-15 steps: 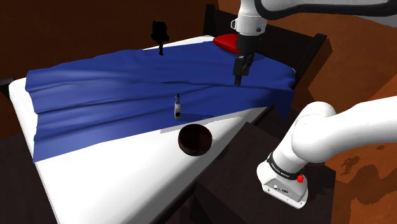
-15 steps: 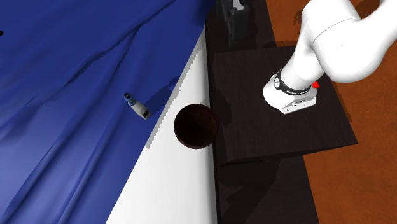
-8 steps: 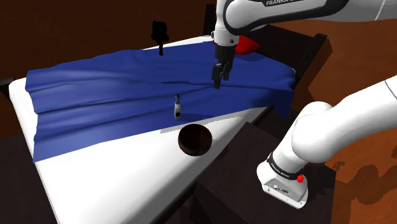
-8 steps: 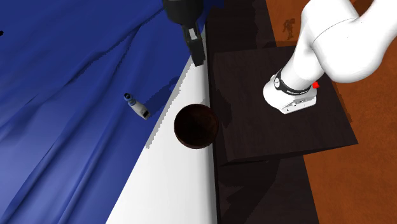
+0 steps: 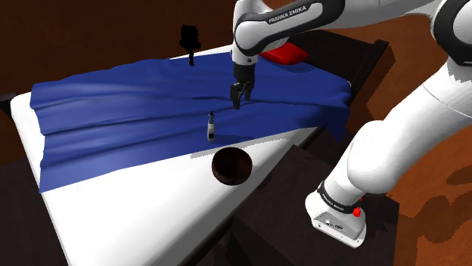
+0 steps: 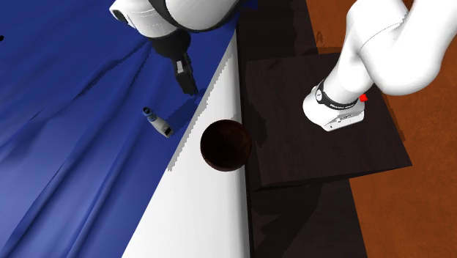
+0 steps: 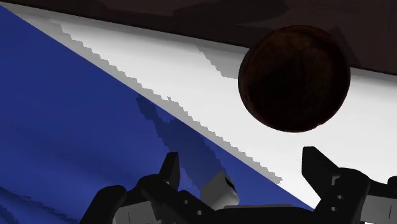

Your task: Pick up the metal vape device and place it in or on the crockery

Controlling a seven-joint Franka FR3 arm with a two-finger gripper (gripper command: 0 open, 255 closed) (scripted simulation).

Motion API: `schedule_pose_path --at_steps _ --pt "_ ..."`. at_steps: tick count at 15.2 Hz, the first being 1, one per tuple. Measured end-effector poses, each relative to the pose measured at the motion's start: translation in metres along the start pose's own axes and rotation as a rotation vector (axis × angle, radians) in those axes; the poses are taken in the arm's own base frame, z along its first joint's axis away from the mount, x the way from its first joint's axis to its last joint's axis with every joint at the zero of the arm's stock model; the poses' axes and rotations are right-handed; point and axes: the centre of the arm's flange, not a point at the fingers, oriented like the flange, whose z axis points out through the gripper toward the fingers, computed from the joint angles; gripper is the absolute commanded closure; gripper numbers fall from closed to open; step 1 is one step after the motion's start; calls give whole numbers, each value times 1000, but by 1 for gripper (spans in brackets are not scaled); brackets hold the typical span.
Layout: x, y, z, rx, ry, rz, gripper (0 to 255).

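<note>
Hovering above the blue blanket (image 5: 113, 113) of the bed, the black pincer (image 5: 237, 99) points downward with its fingers apart and nothing clasped between them. In the wrist view the pincer (image 7: 241, 167) shows a wide gap between its two black fingers (image 7: 169, 167). The vape device (image 7: 219, 189), a pale grey body, appears low in that gap and touches neither finger. In the shoulder view the vape device (image 5: 211, 126) rests on the blanket, near the blanket's ragged edge, with a dark tip at its top. It is between the pincer and the bowl (image 5: 231, 166). It stands upright. In the second exterior view the pincer (image 6: 189, 84) is near the vape device (image 6: 157, 122) but apart from it, toward that view's upper right. The bowl (image 6: 225, 145) is round and dark brown. It sits on the white sheet (image 6: 198, 212), just past the blanket's edge and close to the side of the bed next to the dark stand (image 6: 322, 154). The bowl's (image 7: 294, 77) interior is visible down to its dark bottom, and the vape device is outside it. A red cushion (image 5: 286, 53) lies at the far end of the bed, behind the white arm (image 5: 287, 19).
</note>
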Motion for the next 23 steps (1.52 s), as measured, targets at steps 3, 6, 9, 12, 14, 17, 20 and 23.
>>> schedule_pose_path --at_steps 3,6,9,12,14,17,20,23 --pt "33 8 17 8 3 -6 0" --pt "67 12 36 16 8 -11 0" --pt "103 18 52 23 12 -17 0" --pt "137 24 71 31 16 -23 0" --pt "159 26 85 36 18 -27 0" --pt "167 29 100 38 19 -28 0" --pt "168 28 116 39 19 -29 0" --pt "170 28 127 39 19 -29 0"
